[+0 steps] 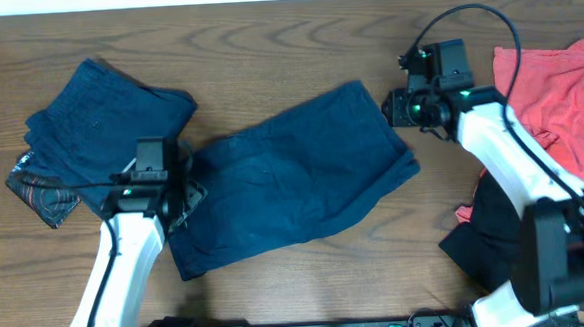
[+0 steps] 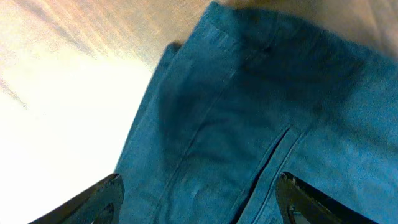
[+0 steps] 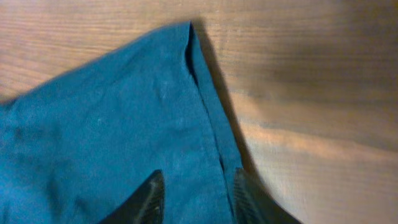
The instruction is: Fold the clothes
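A: Spreading across mid-table, the navy garment (image 1: 293,178) has its upper right corner just beside the right gripper (image 1: 397,108).
B: Gripping it?
A: Not yet. Its fingers (image 3: 146,199) sit narrowly apart astride the hem, with bare table (image 3: 311,93) to the right.
B: And the left gripper (image 1: 180,187)?
A: Spread wide over the left edge, holding nothing. A second navy piece (image 1: 104,118) lies just beside it. The coral-red T-shirt (image 1: 558,84) and the black garment (image 1: 486,233) crowd the right side.

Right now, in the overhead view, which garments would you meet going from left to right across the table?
folded dark navy cloth garment → spread-out dark navy cloth garment → crumpled coral-red printed T-shirt
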Robot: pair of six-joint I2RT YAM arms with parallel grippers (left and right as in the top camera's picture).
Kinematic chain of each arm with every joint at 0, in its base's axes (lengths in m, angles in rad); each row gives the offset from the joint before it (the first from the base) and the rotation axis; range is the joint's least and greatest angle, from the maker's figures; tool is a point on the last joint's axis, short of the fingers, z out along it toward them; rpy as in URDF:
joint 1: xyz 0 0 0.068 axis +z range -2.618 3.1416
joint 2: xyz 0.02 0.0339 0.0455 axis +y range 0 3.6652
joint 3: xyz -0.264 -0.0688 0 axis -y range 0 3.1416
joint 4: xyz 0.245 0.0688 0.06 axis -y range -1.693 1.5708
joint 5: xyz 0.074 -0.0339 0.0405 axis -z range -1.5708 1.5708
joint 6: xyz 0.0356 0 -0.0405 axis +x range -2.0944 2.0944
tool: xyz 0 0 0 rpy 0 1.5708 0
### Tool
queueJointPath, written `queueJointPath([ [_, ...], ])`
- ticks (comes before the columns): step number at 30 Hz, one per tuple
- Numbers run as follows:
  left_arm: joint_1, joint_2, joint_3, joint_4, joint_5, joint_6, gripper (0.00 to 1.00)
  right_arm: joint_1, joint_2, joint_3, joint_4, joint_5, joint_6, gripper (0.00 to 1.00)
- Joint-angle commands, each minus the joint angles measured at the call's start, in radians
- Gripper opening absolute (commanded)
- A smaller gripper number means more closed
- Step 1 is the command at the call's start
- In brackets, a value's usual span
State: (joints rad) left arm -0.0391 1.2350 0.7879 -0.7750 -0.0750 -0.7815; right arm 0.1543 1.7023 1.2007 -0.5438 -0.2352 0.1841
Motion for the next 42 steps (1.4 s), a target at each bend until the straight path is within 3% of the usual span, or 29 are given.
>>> queueJointPath([
  [1, 0.005, -0.045, 0.027, -0.057, 0.031, 0.029, 0.82, 0.017, -0.026, 0.014, -0.071, -0.039, -0.079, 0.3],
  [8, 0.005, 0.006, -0.044, -0.051, 0.043, 0.018, 0.9, 0.062, 0.081, -0.013, -0.199, -0.034, -0.13, 0.32],
  [12, 0.005, 0.078, -0.052, -0.035, 0.097, 0.018, 0.96, 0.06, 0.171, -0.022, -0.286, -0.009, -0.127, 0.28],
  [15, 0.005, 0.145, -0.052, 0.0, 0.144, 0.023, 1.0, 0.055, 0.235, -0.023, -0.351, 0.109, -0.045, 0.24],
  [18, 0.005, 0.226, -0.052, 0.018, 0.175, 0.026, 1.0, 0.043, 0.283, -0.023, -0.394, 0.236, 0.064, 0.22],
  [27, 0.005, 0.438, -0.052, 0.216, 0.314, 0.148, 1.0, -0.02, 0.292, -0.023, -0.376, 0.293, 0.11, 0.21],
  [30, 0.003, 0.482, -0.052, 0.314, 0.436, 0.235, 0.89, -0.075, 0.292, -0.023, -0.376, 0.317, 0.152, 0.19],
  [33, 0.003, 0.499, -0.052, 0.365, 0.468, 0.277, 0.82, -0.149, 0.291, -0.022, -0.366, 0.317, 0.152, 0.17],
  [42, 0.003, 0.469, 0.003, 0.373, 0.468, 0.386, 0.83, -0.322, 0.289, -0.002, -0.365, 0.231, 0.076, 0.2],
])
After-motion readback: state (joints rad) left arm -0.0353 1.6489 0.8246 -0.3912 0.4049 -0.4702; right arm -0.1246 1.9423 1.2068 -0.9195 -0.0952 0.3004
